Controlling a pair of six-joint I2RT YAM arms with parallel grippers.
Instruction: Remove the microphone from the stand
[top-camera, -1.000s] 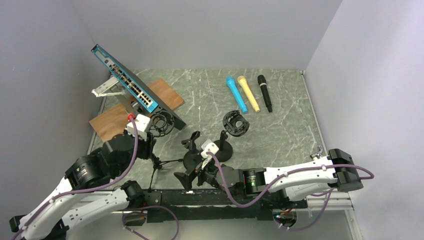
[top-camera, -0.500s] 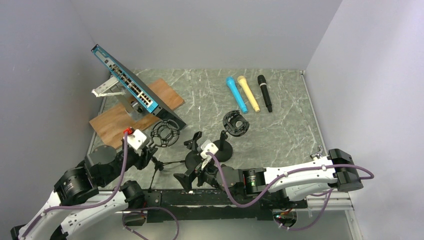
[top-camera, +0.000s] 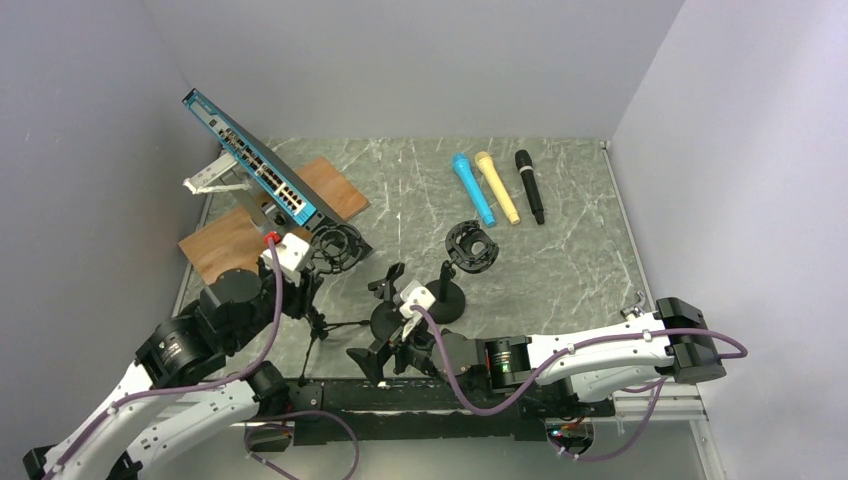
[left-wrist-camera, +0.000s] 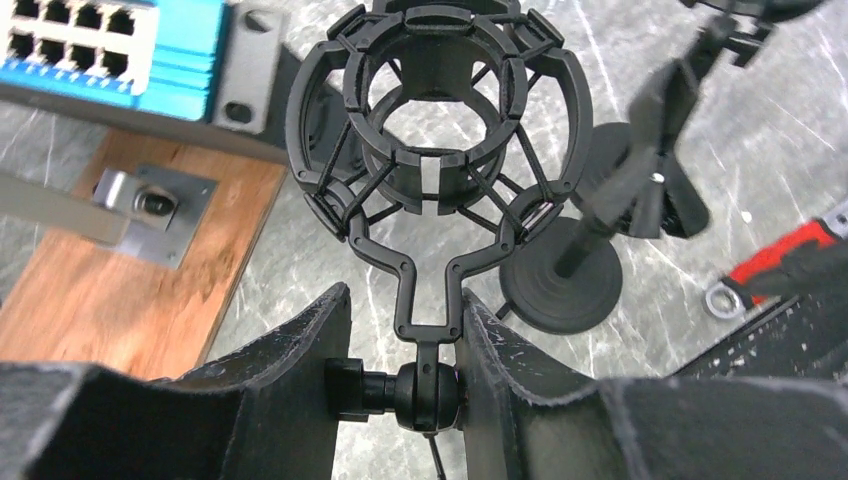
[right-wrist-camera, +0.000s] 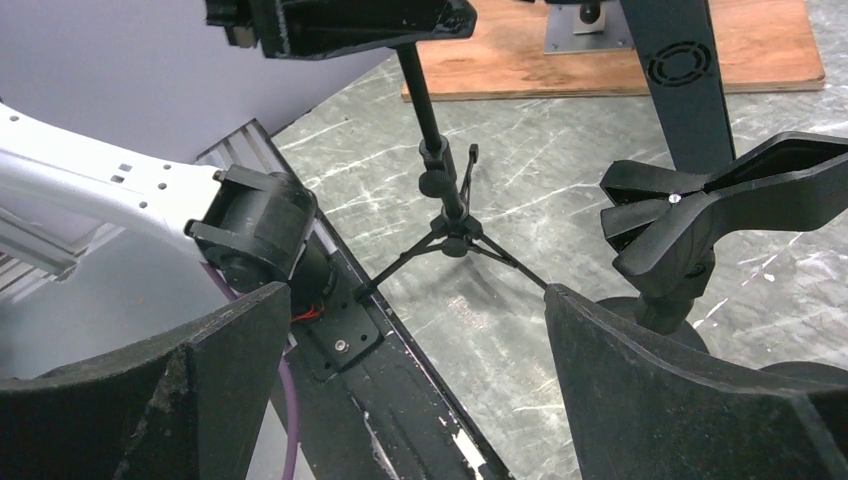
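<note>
The marble table (top-camera: 580, 260) carries a network switch (top-camera: 262, 165), propped aslant over a wooden board (top-camera: 222, 250) at its far left corner. The left arm (top-camera: 160, 400) has swung back toward that corner since half a second ago, when it sat closer to the near edge. The shock mount (left-wrist-camera: 400, 170) atop the tripod stand (right-wrist-camera: 452, 225) has gone with it.

The right arm (top-camera: 600, 350) has not moved. It lies low along the near edge, its claw (right-wrist-camera: 415, 310) spread wide around nothing, just beside the clip stand (top-camera: 385, 300).

The left claw (left-wrist-camera: 405, 330) is clamped on the joint under the shock mount. A round-based stand (top-camera: 468, 250) is mid-table.

The blue microphone (top-camera: 473, 188), yellow microphone (top-camera: 497, 187) and black microphone (top-camera: 529, 186) lie flat, side by side, near the far edge.
</note>
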